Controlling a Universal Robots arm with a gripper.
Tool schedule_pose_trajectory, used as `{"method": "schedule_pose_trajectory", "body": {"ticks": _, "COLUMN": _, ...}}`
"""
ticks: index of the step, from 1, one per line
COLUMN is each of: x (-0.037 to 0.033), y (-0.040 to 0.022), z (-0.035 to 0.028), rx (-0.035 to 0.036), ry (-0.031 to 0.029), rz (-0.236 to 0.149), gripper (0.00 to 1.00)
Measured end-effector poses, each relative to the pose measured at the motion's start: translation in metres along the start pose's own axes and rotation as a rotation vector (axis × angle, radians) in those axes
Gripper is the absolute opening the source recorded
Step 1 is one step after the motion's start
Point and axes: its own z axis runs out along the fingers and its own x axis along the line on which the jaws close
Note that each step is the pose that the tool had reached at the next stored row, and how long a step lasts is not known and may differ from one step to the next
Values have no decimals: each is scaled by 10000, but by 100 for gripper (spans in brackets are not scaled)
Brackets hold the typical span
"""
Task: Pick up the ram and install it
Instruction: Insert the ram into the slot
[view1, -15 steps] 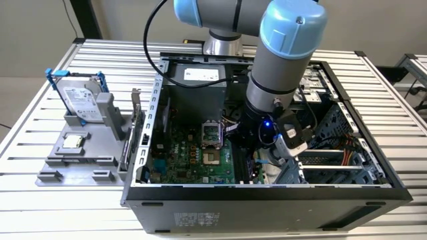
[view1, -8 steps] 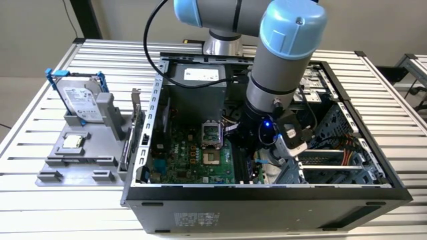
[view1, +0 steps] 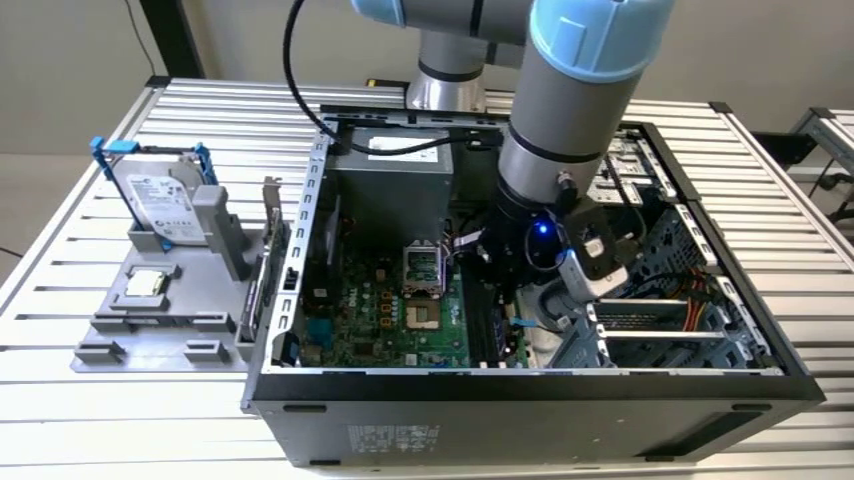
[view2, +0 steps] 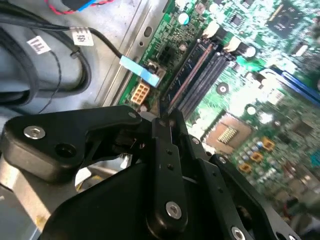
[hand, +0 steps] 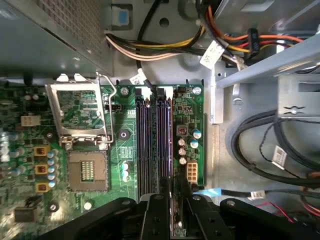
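Gripper (hand: 167, 200) down inside the case, fingers (hand: 156, 210) at the ram slots, which run directly ahead of the fingertips.

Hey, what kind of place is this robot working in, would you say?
Probably a lab or workshop bench for computer assembly: an open computer case lies on a slatted metal table, with a hard drive standing in a grey fixture beside it.
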Motion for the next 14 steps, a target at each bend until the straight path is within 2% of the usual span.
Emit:
{"method": "schedule_pose_trajectory", "body": {"ticks": 3, "x": -2, "y": -1, "z": -115, "rx": 3, "ry": -3, "rz": 0, "gripper": 100}}
{"method": "schedule_pose_trajectory", "body": {"ticks": 7, "x": -3, "y": 0, "z": -130, "rx": -1, "ry": -4, "rz": -1, "gripper": 100}}
{"method": "schedule_pose_trajectory", "body": {"ticks": 8, "x": -3, "y": 0, "z": -130, "rx": 0, "ry": -4, "rz": -1, "gripper": 0}}
{"method": "schedule_pose_trajectory", "body": {"ticks": 14, "x": -3, "y": -1, "z": -131, "rx": -1, "ry": -3, "rz": -1, "gripper": 0}}
